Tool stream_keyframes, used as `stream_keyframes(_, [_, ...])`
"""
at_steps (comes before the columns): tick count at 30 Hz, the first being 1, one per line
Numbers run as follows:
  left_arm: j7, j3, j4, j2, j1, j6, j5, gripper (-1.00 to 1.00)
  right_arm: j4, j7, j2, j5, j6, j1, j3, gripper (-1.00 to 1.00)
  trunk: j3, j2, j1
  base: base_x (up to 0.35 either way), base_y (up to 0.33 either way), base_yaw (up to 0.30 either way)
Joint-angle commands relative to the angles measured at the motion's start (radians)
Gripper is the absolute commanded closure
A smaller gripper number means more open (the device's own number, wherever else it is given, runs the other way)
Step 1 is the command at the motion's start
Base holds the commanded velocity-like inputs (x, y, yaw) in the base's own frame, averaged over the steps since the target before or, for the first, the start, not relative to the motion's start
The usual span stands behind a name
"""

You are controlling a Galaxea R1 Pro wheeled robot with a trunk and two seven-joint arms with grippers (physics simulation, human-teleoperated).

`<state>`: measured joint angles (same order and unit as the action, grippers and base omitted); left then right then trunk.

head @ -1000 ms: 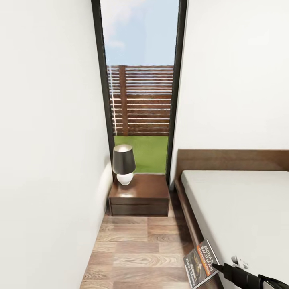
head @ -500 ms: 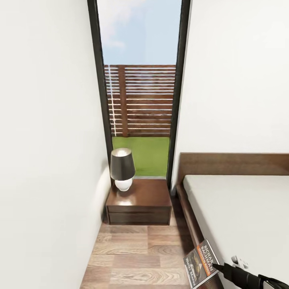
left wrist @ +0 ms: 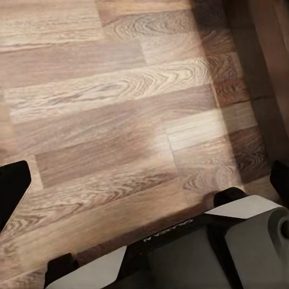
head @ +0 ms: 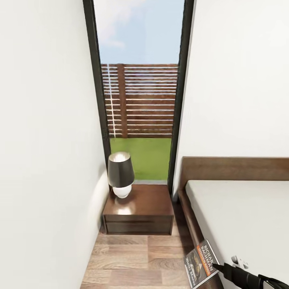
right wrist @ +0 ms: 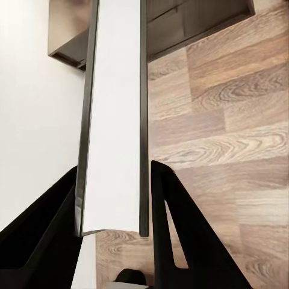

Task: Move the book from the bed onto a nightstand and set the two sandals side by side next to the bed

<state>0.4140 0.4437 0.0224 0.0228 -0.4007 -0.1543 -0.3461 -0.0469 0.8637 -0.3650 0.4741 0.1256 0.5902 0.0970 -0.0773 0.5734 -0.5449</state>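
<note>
The nightstand (head: 138, 208) is seen lower and larger in the head view than a second ago, while the book (head: 200, 263) and the right gripper (head: 216, 267) keep their place in the picture; the base is judged to be driven toward the nightstand. The book is held edge-on between the narrow jaws of the right gripper, above the floor (head: 132, 261) just beside the bed (head: 241, 216). The left gripper (left wrist: 144, 180) is held over bare floor with jaws wide. A lamp (head: 120, 174) occupies the left part of the glossy surface; free room is left on its right half. The passage between the wall (head: 44, 160) and the bed frame is narrow.
</note>
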Motion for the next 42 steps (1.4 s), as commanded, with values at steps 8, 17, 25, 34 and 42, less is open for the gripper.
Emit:
stream_keyframes(8, [0.003, 0.008, -0.001, 0.000, -0.001, -0.004, -0.008, -1.00, -0.002, 0.005, 0.000, 0.012, 0.006, 0.002, 0.003, 1.00, -0.002, 0.002, -0.001, 0.317, 0.000, 0.000])
stream_keyframes(17, [0.003, 0.009, -0.001, 0.000, -0.001, -0.004, -0.008, -1.00, -0.002, 0.005, 0.000, 0.011, 0.006, 0.002, 0.003, 1.00, -0.002, 0.002, -0.001, 0.317, 0.000, 0.000])
stream_keyframes(25, [0.003, 0.008, -0.001, 0.000, -0.001, -0.004, -0.008, -1.00, -0.002, 0.006, 0.000, 0.011, 0.006, 0.002, 0.003, 1.00, -0.002, 0.002, -0.001, 0.317, 0.000, 0.000])
stream_keyframes(34, [0.003, 0.009, -0.001, 0.000, -0.001, -0.004, -0.008, -1.00, -0.002, 0.005, 0.000, 0.011, 0.006, 0.002, 0.003, 1.00, -0.002, 0.002, -0.001, 0.317, 0.000, 0.000])
stream_keyframes(42, [0.003, 0.009, -0.001, 0.000, -0.001, -0.004, -0.008, -1.00, -0.002, 0.005, 0.000, 0.011, 0.006, 0.002, 0.003, 1.00, -0.002, 0.002, -0.001, 0.316, 0.000, 0.000])
